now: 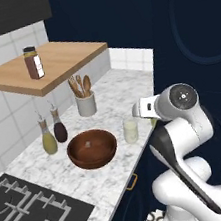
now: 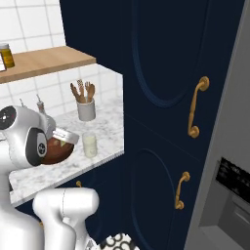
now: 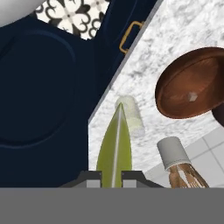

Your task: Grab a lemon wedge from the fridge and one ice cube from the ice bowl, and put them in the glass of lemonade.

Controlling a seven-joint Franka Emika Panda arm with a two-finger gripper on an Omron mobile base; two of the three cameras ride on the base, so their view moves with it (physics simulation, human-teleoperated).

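Observation:
In the hand view my gripper (image 3: 113, 176) is shut on a yellow-green lemon wedge (image 3: 114, 146) that stands up between the two finger tips. Just beyond the wedge's tip stands the glass of lemonade (image 3: 131, 114) near the counter's edge. The same glass (image 1: 130, 130) sits right of the ice bowl (image 1: 92, 148), a wide reddish-brown wooden bowl. A small pale ice cube (image 3: 191, 96) lies in the ice bowl (image 3: 205, 70). My hand hangs beside the glass, over the counter's front edge. The grey fridge (image 2: 229, 146) fills the right side of the right base view.
A grey utensil crock (image 1: 86, 104) with wooden spoons stands behind the glass. Two slim bottles (image 1: 54, 134) stand left of the bowl, and a black stove (image 1: 32, 211) lies at the near left. A spice jar (image 1: 34, 63) sits on the wooden shelf. Navy cabinets (image 2: 166, 97) with gold handles flank the counter.

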